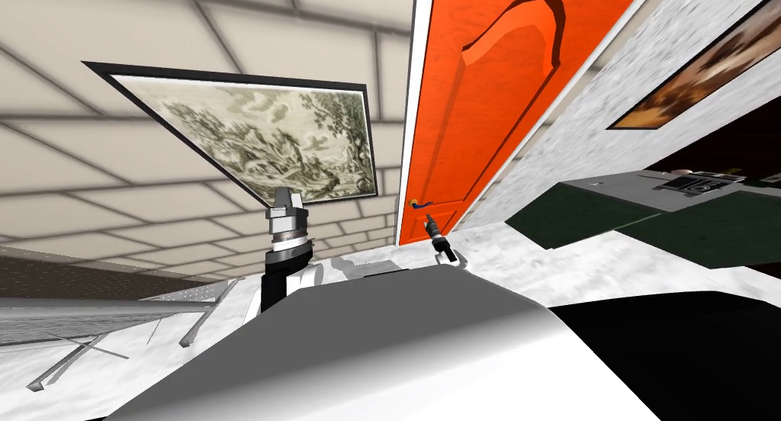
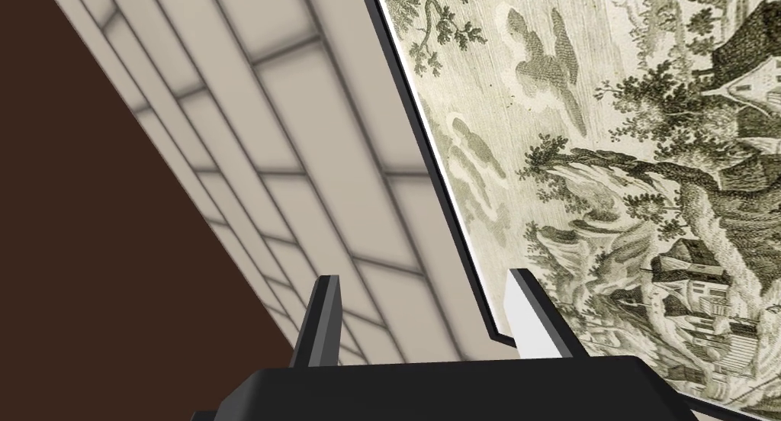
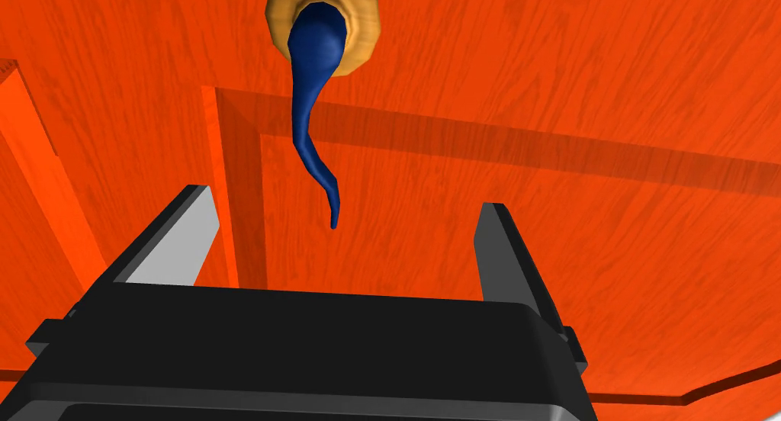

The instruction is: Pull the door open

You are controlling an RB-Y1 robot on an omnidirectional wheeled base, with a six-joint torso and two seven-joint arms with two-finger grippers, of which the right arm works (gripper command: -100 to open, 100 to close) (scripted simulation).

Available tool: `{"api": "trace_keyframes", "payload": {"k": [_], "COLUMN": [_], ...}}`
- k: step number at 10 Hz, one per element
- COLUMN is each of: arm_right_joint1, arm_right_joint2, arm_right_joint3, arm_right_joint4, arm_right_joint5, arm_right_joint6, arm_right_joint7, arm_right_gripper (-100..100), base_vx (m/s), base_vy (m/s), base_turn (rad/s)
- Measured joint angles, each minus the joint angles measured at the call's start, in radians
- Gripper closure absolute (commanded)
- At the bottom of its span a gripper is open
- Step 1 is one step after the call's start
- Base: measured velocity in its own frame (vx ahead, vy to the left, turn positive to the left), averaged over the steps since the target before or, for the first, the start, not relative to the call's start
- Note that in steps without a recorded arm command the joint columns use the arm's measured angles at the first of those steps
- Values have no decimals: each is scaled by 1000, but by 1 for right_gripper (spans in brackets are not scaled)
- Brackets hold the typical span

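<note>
1. Door (image 1: 488,96): bright orange with a wood grain and raised panels, set in a white frame (image 1: 408,96). In the head view it stands at abt 1 o'clock from the robot. Its upper part is cut off by the picture's edge.
2. Handle (image 1: 416,204): a dark blue curved lever at abt 7 o'clock on the door, near the frame side. It is very small in the head view. The right wrist view gives it better (image 3: 313,111), on a tan round plate (image 3: 366,27) that the picture's edge partly crops.
3. Right gripper (image 1: 429,222): near the handle, at abt 5 o'clock of it in the head view. In its own wrist view (image 3: 343,199) the fingers (image 3: 183,237) stand wide apart and hold nothing, w/ the lever's thin tip in line between them. Depth is hard to judge, so it can't be told if the tip is inside the gap or beyond it. No contact shows.
4. Left gripper (image 1: 286,199): raised, well apart from the door, at abt 9 o'clock of the handle in the head view. In its wrist view (image 2: 423,275) the fingers are apart and hold nothing.
5. Whether the door is latched can't be made out.
</note>
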Motion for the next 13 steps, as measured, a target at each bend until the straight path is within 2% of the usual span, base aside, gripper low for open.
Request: {"api": "trace_keyframes", "payload": {"k": [4,5,6,8,10,11,13], "arm_right_joint1": [-32,-33,-26,-30,-50,-50,-61], "arm_right_joint2": [-22,-23,-21,-24,-28,-32,-34], "arm_right_joint3": [4,4,-12,-39,-66,-87,-121], "arm_right_joint4": [95,97,91,105,160,160,198], "arm_right_joint5": [1,1,-5,-17,-29,-38,-53], "arm_right_joint6": [-15,-15,-9,-7,-26,-20,-27], "arm_right_joint7": [-23,-24,-18,-11,-8,-5,3], "arm_right_gripper": [-100,-100,-100,-100,-100,-100,-100], "base_vx": [19,36,46,60,71,60,64], "base_vy": [-66,-2,-3,3,-12,-34,-29], "base_turn": [85,279,194,184,286,197,174]}}
